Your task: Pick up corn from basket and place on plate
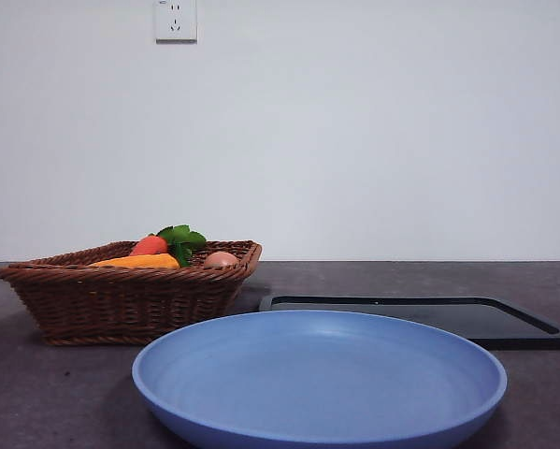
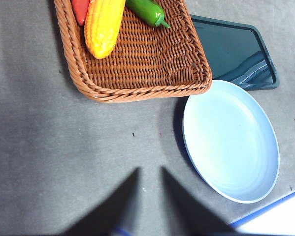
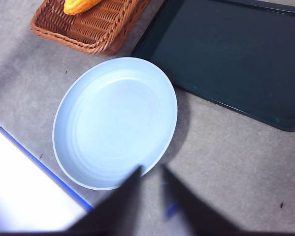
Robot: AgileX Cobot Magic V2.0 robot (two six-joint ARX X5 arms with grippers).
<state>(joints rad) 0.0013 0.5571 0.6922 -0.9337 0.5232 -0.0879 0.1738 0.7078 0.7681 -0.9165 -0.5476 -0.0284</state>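
Orange-yellow corn (image 2: 104, 23), brown woven basket (image 2: 142, 64), plain blue plate (image 2: 231, 142), black tray (image 2: 236, 51).

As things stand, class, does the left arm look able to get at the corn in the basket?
Probably yes. The corn lies uncovered on top in the basket, beside a carrot and a green pepper, and only bare table lies between it and the nearly closed left gripper.

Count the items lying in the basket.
4 visible: the corn, a carrot with green leaves beside it, a green pepper, and a pale pinkish round item near the rim of the basket on the tray's side. More may be hidden.
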